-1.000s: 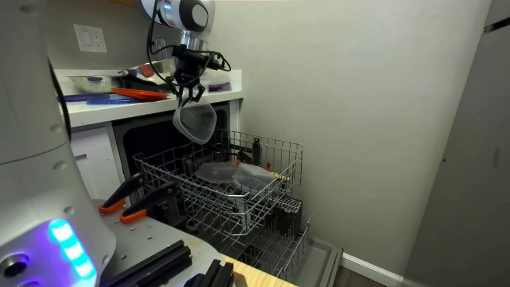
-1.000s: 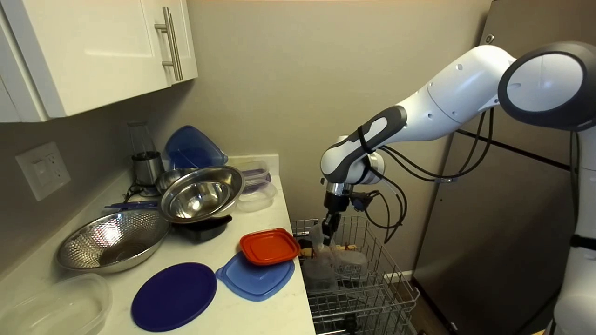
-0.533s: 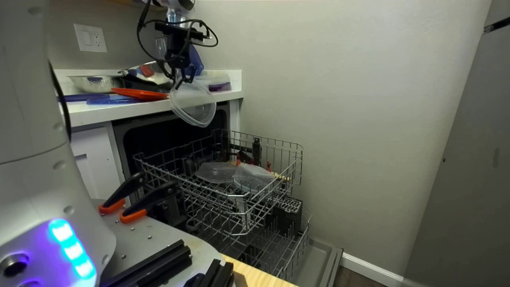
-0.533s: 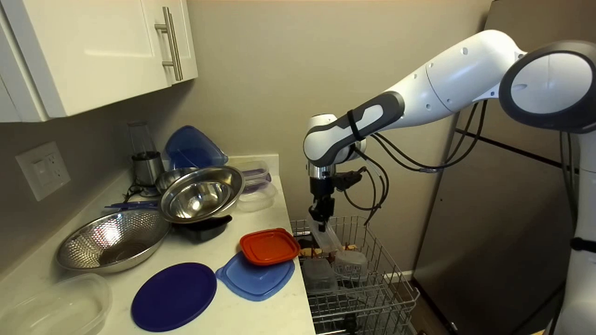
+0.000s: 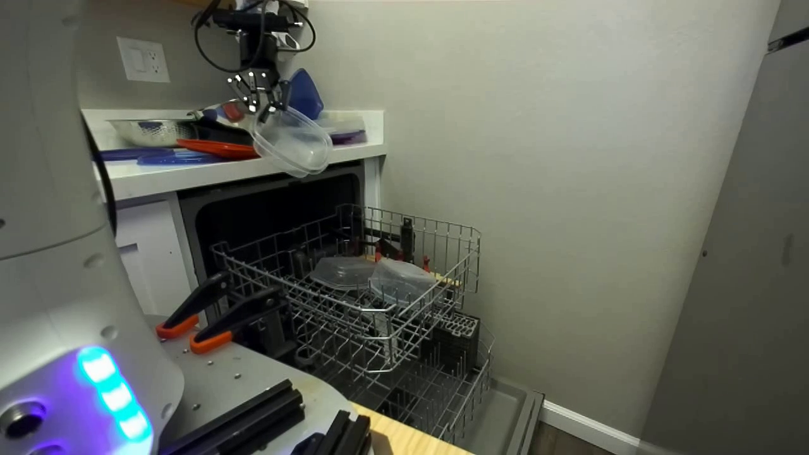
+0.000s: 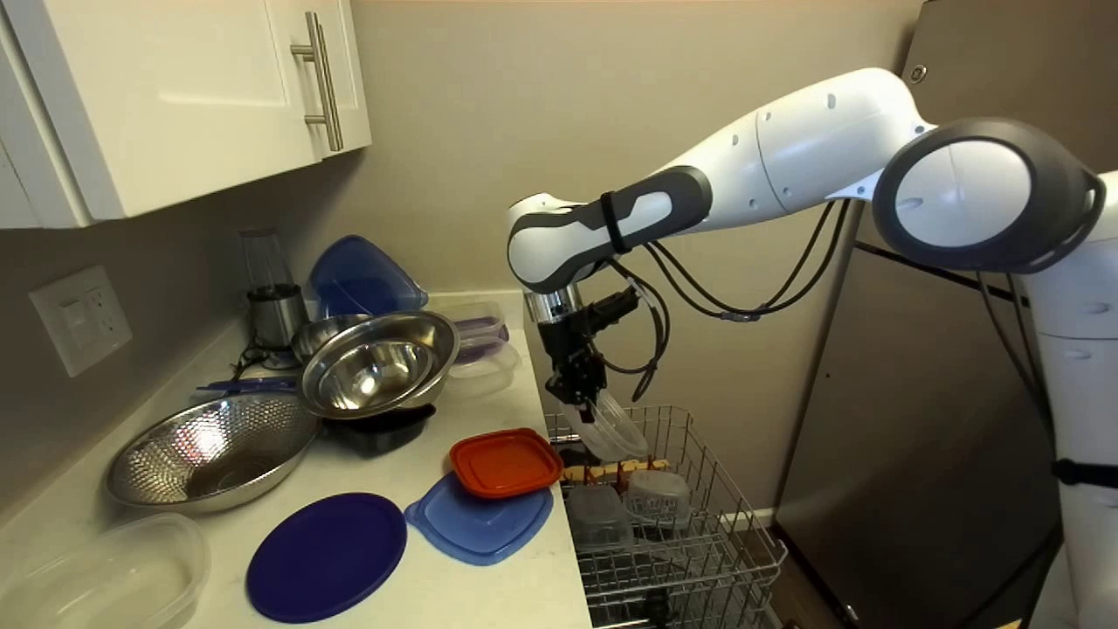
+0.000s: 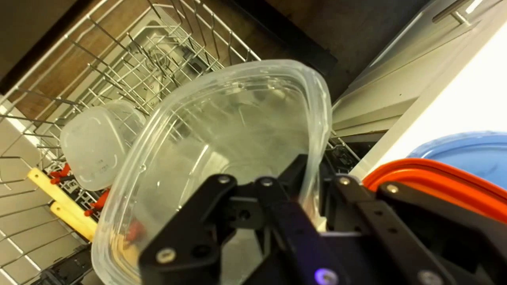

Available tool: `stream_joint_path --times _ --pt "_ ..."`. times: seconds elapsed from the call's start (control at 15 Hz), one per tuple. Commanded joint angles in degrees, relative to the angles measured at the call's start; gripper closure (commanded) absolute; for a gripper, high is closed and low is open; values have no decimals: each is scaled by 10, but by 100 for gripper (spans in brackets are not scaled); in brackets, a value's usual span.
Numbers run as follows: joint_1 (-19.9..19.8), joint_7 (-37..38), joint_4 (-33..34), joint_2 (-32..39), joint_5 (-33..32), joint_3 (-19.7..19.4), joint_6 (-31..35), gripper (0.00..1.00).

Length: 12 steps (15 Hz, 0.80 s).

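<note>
My gripper [image 5: 268, 112] is shut on the rim of a clear plastic container [image 5: 296, 144]. In the wrist view the rim passes between the fingertips of the gripper [image 7: 311, 171], and the container [image 7: 237, 126] fills the middle, its open side toward the camera. It hangs tilted above the upper dishwasher rack [image 6: 735, 489], close to the counter's edge. Under it in the rack rest two clear containers, one greyish [image 6: 598, 517] and one paler [image 6: 657, 498]. An orange lid [image 6: 507, 463] lies on the counter beside the gripper, on top of a light blue lid [image 6: 480, 535].
On the counter [image 6: 437, 577] are a dark blue round lid [image 6: 327, 559], a steel colander [image 6: 214, 454], steel bowls [image 6: 376, 367] and another clear container [image 6: 105, 577]. A white cabinet [image 6: 192, 96] overhangs it. Yellow-handled items [image 7: 63, 198] lie in the rack. Black-and-orange clamps [image 5: 215, 325] stand by the robot's base.
The gripper has risen out of the rack area and shifted toward the counter, carrying the container. The container has tilted along the way. Things in the rack and on the counter stay put.
</note>
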Motion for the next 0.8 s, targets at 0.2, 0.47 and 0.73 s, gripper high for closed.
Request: stream_joint_path --times 0.2,0.47,0.73 --pt "67 75 185 121 -66 -11 -172 98" --pt "111 56 280 185 -123 -21 -269 98" --pt "142 47 342 225 -156 -40 -323 98"
